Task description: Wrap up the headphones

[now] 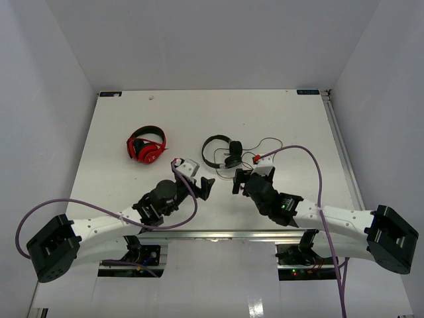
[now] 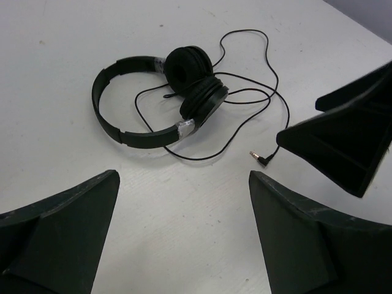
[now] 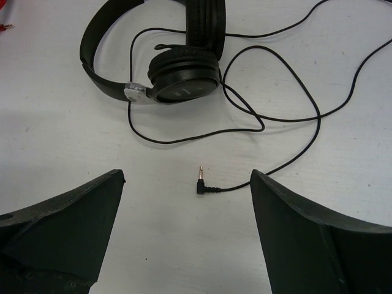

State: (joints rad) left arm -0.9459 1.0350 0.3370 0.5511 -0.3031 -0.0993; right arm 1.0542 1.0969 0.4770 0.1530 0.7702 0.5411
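The black headphones [image 1: 230,154] lie flat on the white table, earcups together, headband to the left. Their thin dark cable [image 1: 268,142] loops loosely to the right and front. In the left wrist view the headphones [image 2: 153,98] lie ahead, and the plug [image 2: 264,159] lies beyond my right fingertip. In the right wrist view the earcup [image 3: 184,76] is ahead and the plug [image 3: 202,184] lies on the table between my fingers. My left gripper [image 1: 209,187] is open and empty just in front of the headphones. My right gripper [image 1: 237,181] is open and empty, over the plug.
Red-and-black headphones [image 1: 146,145] lie at the left of the table. The two grippers face each other closely; the right gripper's finger [image 2: 349,135] shows in the left wrist view. White walls enclose the table, with a metal rail [image 1: 341,146] along its right edge.
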